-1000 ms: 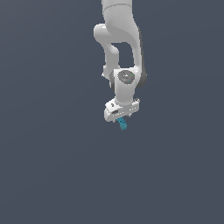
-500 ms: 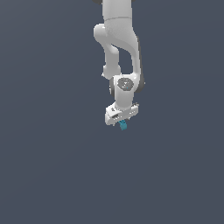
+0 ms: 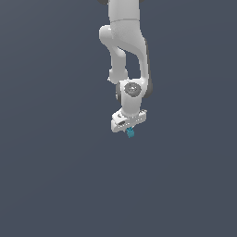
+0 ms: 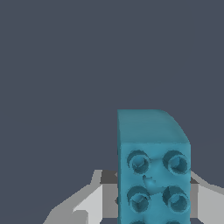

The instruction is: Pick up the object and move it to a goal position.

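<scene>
The object is a tiny teal-blue blocky piece (image 3: 130,133) that sticks out just below my white gripper (image 3: 129,130) in the exterior view. The gripper is shut on it and the piece still rests on the ground. In the wrist view the same piece (image 4: 153,166) fills the near part of the picture: it is a studded brick with round hollows on its face, held between my grey-white fingers (image 4: 92,203). My gripper points down at the end of the white arm (image 3: 124,41), near the middle of the exterior view. No goal marker shows in either view.
Only a plain dark grey-blue ground (image 3: 55,185) surrounds the arm in both views. No other objects, containers or edges show.
The arm's lower part and the gripper have shifted slightly downward. The fingers have closed on the piece.
</scene>
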### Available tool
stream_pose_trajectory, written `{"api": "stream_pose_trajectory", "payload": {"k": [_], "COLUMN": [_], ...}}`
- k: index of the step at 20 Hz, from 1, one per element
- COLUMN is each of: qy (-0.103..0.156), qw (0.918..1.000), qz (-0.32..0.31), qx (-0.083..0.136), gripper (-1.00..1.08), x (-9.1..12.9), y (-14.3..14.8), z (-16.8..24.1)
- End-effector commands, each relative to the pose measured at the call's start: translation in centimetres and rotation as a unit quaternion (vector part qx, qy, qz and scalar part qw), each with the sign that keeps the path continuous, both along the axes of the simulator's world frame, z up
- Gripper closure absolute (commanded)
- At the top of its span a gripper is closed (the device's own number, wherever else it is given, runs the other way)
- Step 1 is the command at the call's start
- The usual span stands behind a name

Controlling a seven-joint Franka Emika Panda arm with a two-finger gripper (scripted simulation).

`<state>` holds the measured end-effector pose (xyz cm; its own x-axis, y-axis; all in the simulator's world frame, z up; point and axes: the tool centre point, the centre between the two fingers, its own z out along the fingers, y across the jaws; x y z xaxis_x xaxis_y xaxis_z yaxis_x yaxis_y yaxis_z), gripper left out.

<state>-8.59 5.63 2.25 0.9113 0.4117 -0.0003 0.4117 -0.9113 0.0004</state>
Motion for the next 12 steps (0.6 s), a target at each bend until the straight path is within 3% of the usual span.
{"api": "stream_pose_trajectory", "payload": {"k": [1,12], "qy": [0.0,0.0], "qw": [1.0,1.0], "qz": [0.0,0.0], "qx": [0.0,0.0], "gripper": [1.08,1.08], "x": [0.0,1.6], "y": [0.0,1.4], "z": [0.0,1.8]}}
